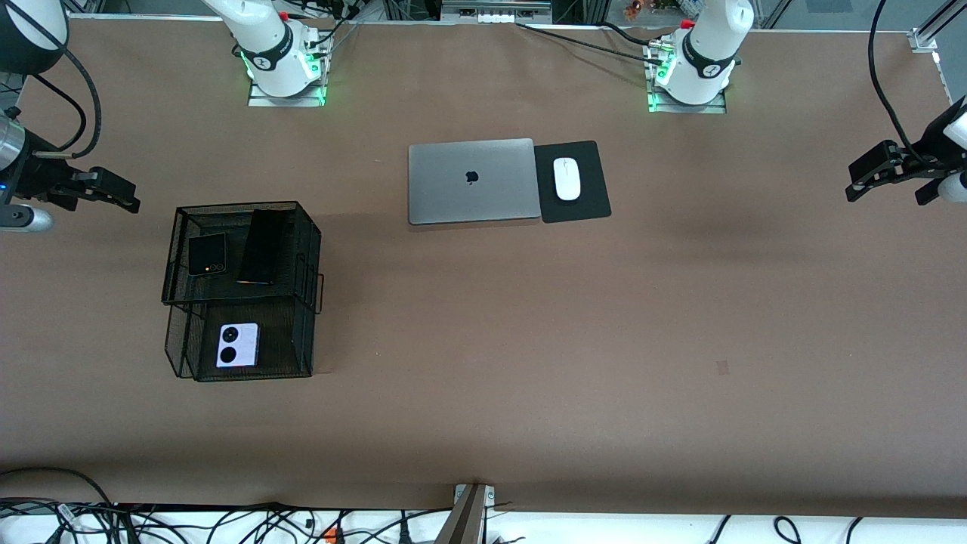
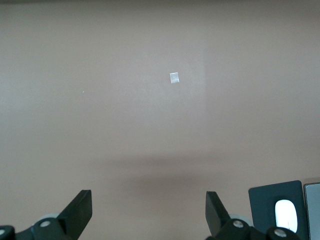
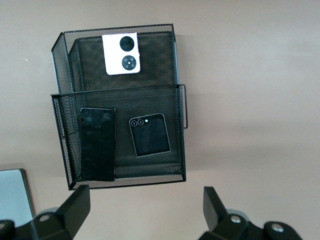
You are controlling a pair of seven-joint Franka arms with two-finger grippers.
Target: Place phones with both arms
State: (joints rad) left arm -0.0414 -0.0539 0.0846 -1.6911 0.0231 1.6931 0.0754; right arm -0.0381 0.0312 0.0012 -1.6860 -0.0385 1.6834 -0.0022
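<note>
Brown table [image 1: 529,363]; cables along its edges; all three phones lie in the two-tier black mesh rack [image 1: 306,249] toward the right arm's end: small black phone [image 1: 207,254] and long slab [image 1: 262,245] on the upper tray, lilac-white phone [image 1: 238,345] below; right gripper [image 1: 113,193] released, hovering beside the rack; left gripper [image 1: 869,177] released over bare table; laptop [image 1: 473,181], mouse [image 1: 566,179] on black pad [image 1: 589,204] mid-table.

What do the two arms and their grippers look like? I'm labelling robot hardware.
Both arms are glossy white with grey-black round joints and black cables; their bases glow green. The left gripper and the right gripper are black, each with two flat, wedge-shaped fingers fixed by silver screws.
</note>
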